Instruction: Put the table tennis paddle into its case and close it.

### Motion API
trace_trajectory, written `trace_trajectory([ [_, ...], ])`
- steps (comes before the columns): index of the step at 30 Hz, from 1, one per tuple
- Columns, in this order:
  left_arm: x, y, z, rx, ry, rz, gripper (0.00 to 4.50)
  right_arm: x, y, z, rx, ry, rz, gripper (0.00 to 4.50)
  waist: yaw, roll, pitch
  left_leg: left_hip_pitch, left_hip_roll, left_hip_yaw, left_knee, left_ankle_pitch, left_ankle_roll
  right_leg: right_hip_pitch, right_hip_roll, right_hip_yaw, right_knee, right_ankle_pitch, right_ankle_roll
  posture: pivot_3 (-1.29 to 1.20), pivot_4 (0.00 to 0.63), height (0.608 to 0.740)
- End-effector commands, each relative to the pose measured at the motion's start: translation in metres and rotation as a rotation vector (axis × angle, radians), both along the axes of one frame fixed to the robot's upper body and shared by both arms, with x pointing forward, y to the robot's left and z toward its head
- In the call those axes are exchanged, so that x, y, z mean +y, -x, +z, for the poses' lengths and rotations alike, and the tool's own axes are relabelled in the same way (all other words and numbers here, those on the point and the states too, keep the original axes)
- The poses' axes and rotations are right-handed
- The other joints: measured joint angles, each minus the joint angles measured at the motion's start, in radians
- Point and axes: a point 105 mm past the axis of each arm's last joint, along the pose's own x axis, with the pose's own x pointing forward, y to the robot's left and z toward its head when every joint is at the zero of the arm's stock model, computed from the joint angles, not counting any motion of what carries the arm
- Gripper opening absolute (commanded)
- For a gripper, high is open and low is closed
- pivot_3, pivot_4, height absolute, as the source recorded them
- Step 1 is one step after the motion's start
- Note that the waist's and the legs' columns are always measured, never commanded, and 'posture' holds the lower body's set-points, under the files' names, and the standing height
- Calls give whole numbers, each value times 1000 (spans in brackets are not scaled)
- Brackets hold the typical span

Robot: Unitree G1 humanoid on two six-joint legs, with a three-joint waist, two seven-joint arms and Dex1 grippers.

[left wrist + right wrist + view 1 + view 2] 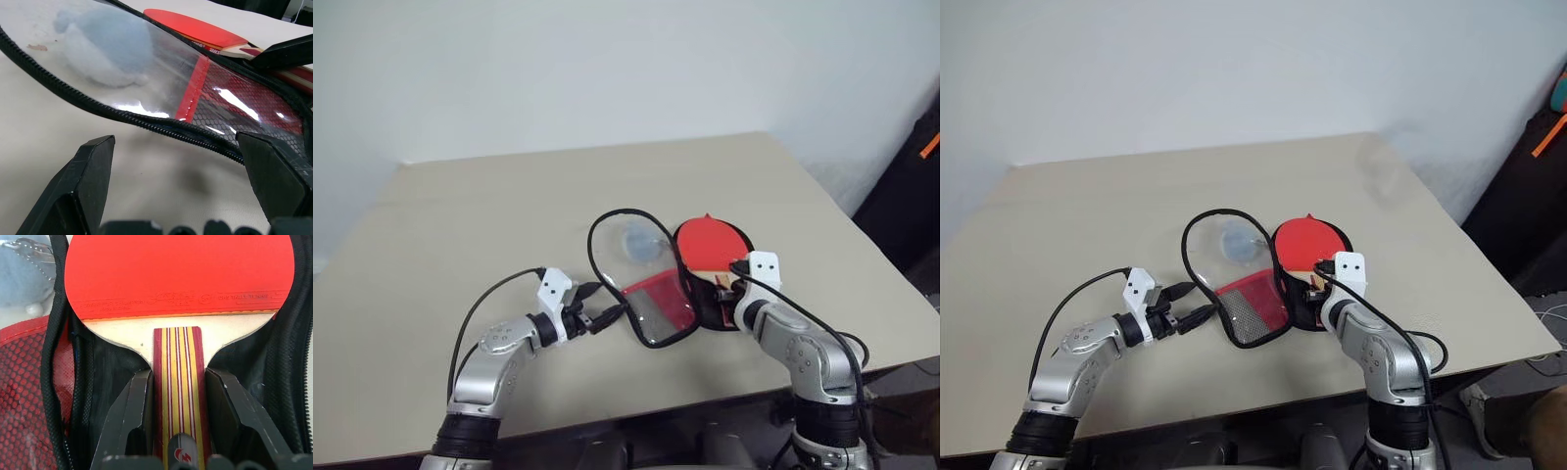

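Observation:
The table tennis paddle lies red face up on the black half of the open case, handle toward me. My right gripper is shut on the striped wooden handle, one finger on each side. The case's clear flap with its red lower panel is folded out to the left on the table. My left gripper stands open just short of the flap's zipped edge, with nothing between its fingers. The paddle also lies beyond the flap in the left wrist view.
A pale blue and white fuzzy ball lies under the clear flap's upper part. The beige table is bare at the back and left. Its front edge runs close below my arms. A dark object stands off the table's right side.

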Motion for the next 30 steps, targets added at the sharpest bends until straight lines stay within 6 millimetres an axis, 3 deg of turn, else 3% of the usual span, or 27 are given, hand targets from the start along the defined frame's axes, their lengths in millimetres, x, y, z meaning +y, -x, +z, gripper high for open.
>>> trace_trajectory([
  [1, 0, -2, 14, -63, -5, -5, 4228, 0, -3, 3, -4, -4, 3, 1243, 0, 0, 0, 0, 0, 0, 0, 0, 0, 0, 0, 0, 0, 0, 0, 0, 0, 740],
  [7, 0, -3, 14, -66, -7, -7, 4228, -1, -1, 6, -17, 14, 28, 3288, 0, 0, 0, 0, 0, 0, 0, 0, 0, 0, 0, 0, 0, 0, 0, 0, 0, 740],
  [10, -1, -3, 14, -67, -7, -10, 4228, -7, -3, 17, -77, -10, 19, 4316, 1, 0, 0, 0, 0, 0, 1, 0, 0, 1, 0, 0, 0, 0, 0, 0, 0, 740],
  [16, 0, -6, 15, -72, -8, -13, 4228, -37, 0, 60, -310, -146, 16, 4316, 1, 0, 0, 0, 0, 0, 1, 0, 0, 1, 0, 0, 0, 0, 0, 0, 0, 740],
  [19, -7, -9, 15, -82, -5, -38, 4228, -40, 2, 93, -477, -431, 106, 4316, 0, 0, 0, 0, 0, 0, 1, 0, 0, 1, 0, 0, 0, 0, 0, 0, 0, 740],
  [21, -15, -14, 15, -90, -1, -57, 4228, -46, 1, 108, -552, -533, 119, 4316, 0, 0, 0, 0, 0, 0, 1, 0, 0, 2, 0, 0, 0, 0, 0, 0, 0, 740],
  [23, -27, -22, 16, -124, 0, -66, 4228, -54, -5, 108, -567, -524, 73, 4316, 1, 0, 0, 1, 0, 0, 1, 0, 0, 2, 0, 0, 0, 0, 0, 0, 0, 740],
  [26, -54, -36, 28, -150, 80, -56, 4228, -50, -7, 102, -562, -471, 72, 4316, 8, 0, 0, 0, -1, 0, 2, 0, 0, 3, 0, 0, -1, 0, 0, 0, 0, 740],
  [30, -88, -37, 45, -183, 157, -143, 4228, -49, -7, 98, -569, -485, 35, 4316, 6, 0, 0, -1, -1, 0, 3, 0, 0, 3, 0, 0, -1, 0, 0, 0, 0, 740],
])
